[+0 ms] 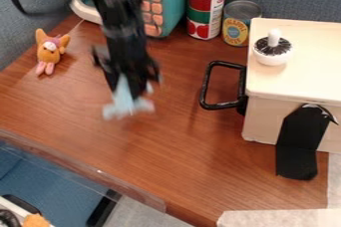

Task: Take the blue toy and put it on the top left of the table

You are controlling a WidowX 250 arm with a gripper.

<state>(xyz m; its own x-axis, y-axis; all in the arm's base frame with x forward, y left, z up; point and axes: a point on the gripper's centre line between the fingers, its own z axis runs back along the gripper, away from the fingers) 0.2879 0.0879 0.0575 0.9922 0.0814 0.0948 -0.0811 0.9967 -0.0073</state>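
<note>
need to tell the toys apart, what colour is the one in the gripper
Pale blue toy, seen in the camera view

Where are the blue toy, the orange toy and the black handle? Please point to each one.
Blue toy (124, 106): camera view, on its lower part.
Orange toy (49, 53): camera view, on its face.
Black handle (206, 84): camera view, on its left bar.

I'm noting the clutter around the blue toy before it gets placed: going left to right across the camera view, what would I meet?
Orange plush toy, blue toy, red-and-green can, can with a yellow label, small white bowl-shaped piece on the cream box.
</note>
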